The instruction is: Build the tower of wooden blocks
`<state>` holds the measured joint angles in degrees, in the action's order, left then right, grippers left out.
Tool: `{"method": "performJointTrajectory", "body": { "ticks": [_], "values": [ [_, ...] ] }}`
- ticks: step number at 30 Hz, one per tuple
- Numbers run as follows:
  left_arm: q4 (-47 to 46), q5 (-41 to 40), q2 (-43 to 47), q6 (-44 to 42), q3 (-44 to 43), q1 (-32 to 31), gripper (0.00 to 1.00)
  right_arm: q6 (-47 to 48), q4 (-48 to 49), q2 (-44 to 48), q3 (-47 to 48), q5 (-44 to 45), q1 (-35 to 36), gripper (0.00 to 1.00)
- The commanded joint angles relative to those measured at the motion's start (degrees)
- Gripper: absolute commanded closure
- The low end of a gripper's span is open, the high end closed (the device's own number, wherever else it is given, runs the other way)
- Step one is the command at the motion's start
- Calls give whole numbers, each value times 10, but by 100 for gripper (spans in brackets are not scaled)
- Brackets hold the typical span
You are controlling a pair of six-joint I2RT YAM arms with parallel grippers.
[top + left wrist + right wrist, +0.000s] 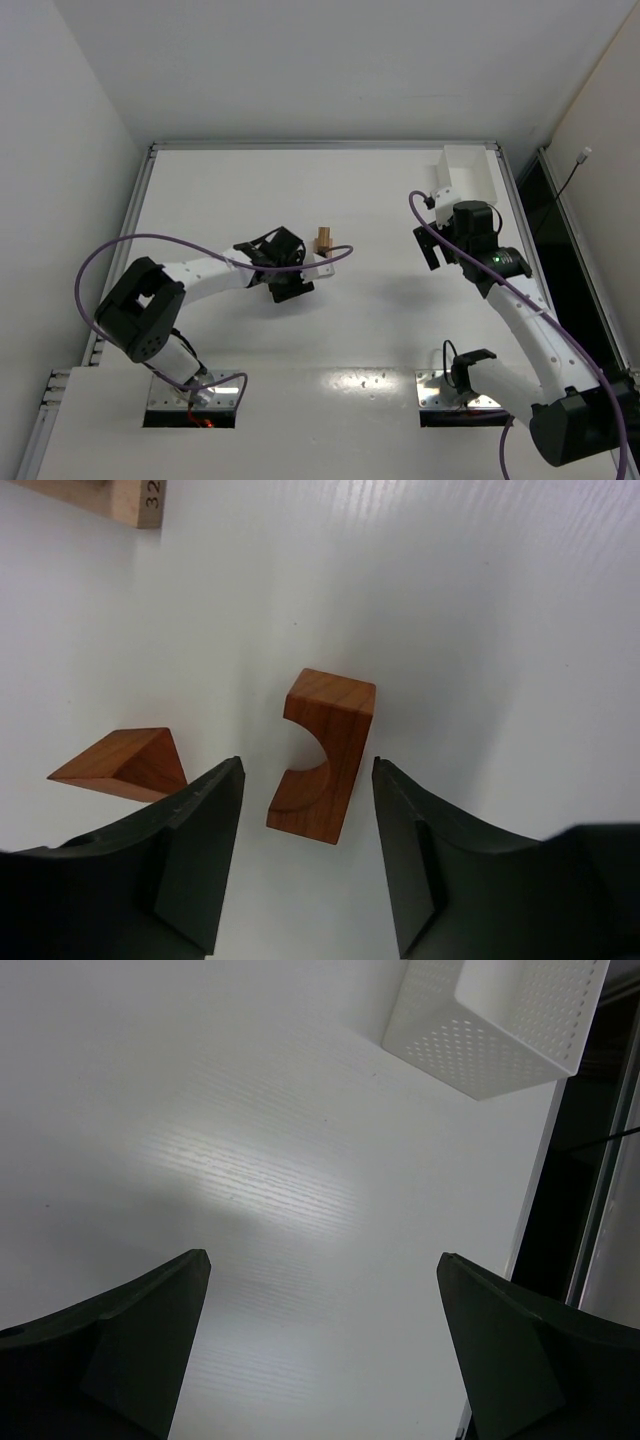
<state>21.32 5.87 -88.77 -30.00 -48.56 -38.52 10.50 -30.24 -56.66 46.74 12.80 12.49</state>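
Table (pixel 300 180) under everything. White perforated basket (pixel 470 1050) sits well apart from the arch block (pixel 338 745), off to the far right. Left gripper (pixel 307 780): fingers apart, straddling the arch block, a gap on both sides, no contact. Right gripper (pixel 322 1257): fingers wide apart over bare table, well away from the arch block. Pale block (pixel 110 498), stamped "32", lies beyond the arch block, up-left in the wrist view. Arch block lies on its side. Reddish wedge (pixel 125 765) is near its left.

One reddish arch block (pixel 322 755), one reddish wedge block (pixel 125 765), one pale block (pixel 110 498), one white perforated box (pixel 495 1020)
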Motion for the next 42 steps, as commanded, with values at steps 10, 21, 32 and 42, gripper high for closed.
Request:
{"method": "performJointTrajectory", "body": {
  "ticks": [10, 21, 32, 42],
  "values": [
    [20, 42, -43, -4, -20, 6, 77, -7, 9, 1, 12, -11, -3, 6],
    [73, 174, -19, 114, -88, 44, 100, -7, 9, 1, 7, -22, -3, 6],
    [-115, 594, -25, 504, 24, 151, 100, -30, -2, 1, 12, -62, -3, 7],
    [-256, 611, -141, 595, 48, 209, 100, -30, -7, 1, 12, -62, -3, 7]
  ]
}}
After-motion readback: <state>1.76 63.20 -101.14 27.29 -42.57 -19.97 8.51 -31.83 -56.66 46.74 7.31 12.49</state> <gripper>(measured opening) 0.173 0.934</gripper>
